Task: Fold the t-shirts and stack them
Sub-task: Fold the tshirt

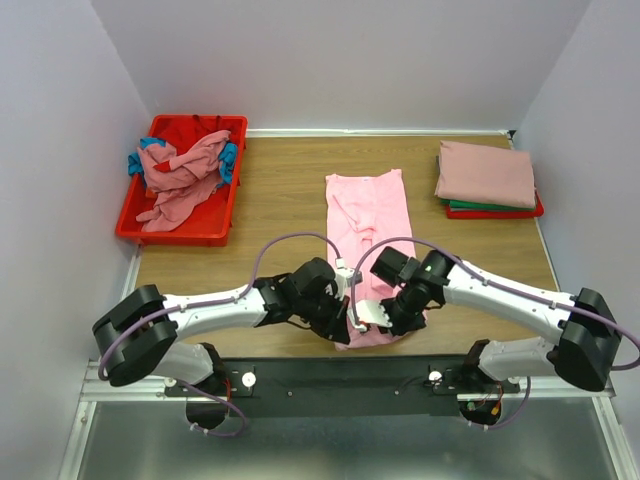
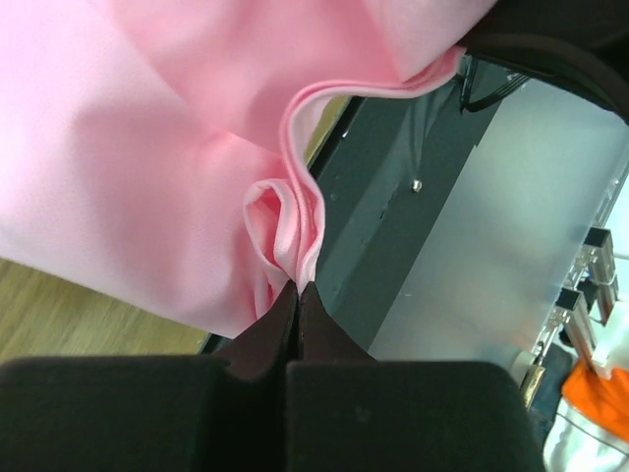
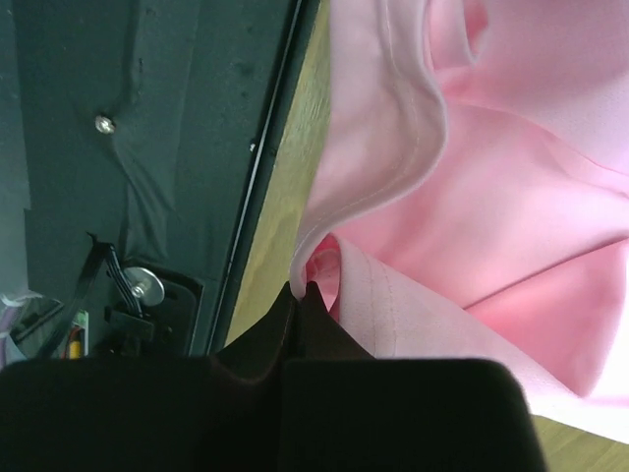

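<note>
Mid-fold on the bright pink t-shirt, a long strip down the middle of the tabletop to its near edge. Pinching the near hem with left tool and right tool, both clamped tight on soft, bunched cloth. Next, probably: lift evenly, carry toward the far edge, then let go.

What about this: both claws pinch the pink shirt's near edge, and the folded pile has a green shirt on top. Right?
Not quite: the top external view shows a dusty rose shirt topping that pile. The left gripper and right gripper do pinch the near edge of the pink shirt.
</note>
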